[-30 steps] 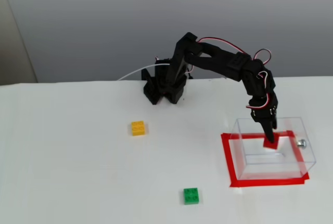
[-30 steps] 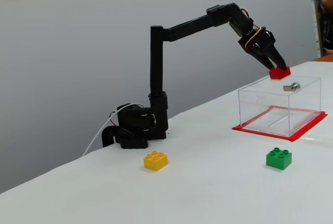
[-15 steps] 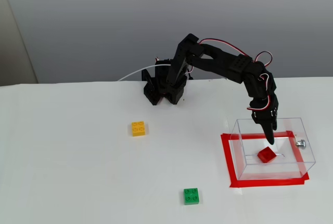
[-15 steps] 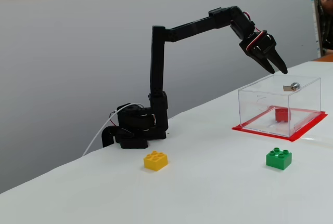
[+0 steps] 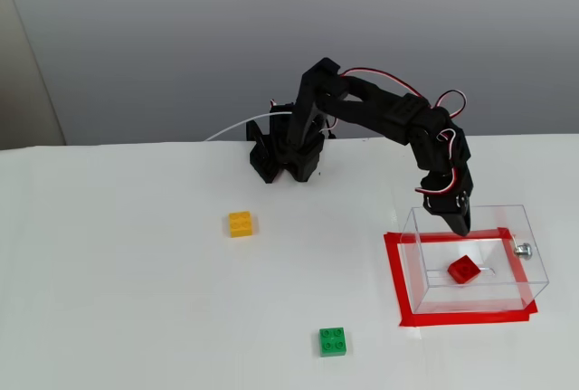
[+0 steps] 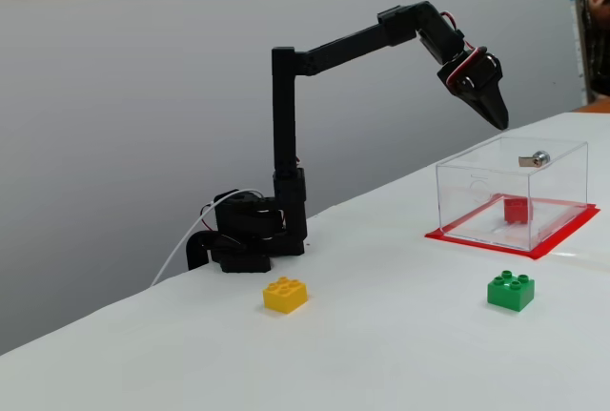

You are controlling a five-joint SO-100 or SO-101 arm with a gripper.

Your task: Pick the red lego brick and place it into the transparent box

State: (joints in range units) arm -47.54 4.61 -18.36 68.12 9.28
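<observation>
The black two-finger pincer (image 6: 498, 120) hangs empty above the near-arm edge of the box, its fingers brought together to a point, where a second ago we saw them clamped on the brick over the open top and, half a second ago, spread apart just after letting go. We read that as the drop made and the arm pulling back toward its base, so the task looks done bar the retreat.

The small square red plastic lego brick (image 5: 463, 269) lies on the floor of the clear, thin-walled rectangular transparent box (image 5: 534, 263), sitting cornerwise in a fixed view and roughly mid-box. In another fixed view we see it low behind the front wall (image 6: 516, 209), well below the pincer tip and apart from it; the tip (image 5: 459, 224) hovers over the box's rear rim in a fixed view, touching nothing that we can make out.

The box stands inside a frame of red tape (image 5: 395, 274) on the white tabletop (image 5: 118, 299), a small silver knob (image 5: 523, 248) on its right wall. A yellow brick (image 5: 241, 223) and a green brick (image 5: 332, 341) rest untouched, well apart from the box.
</observation>
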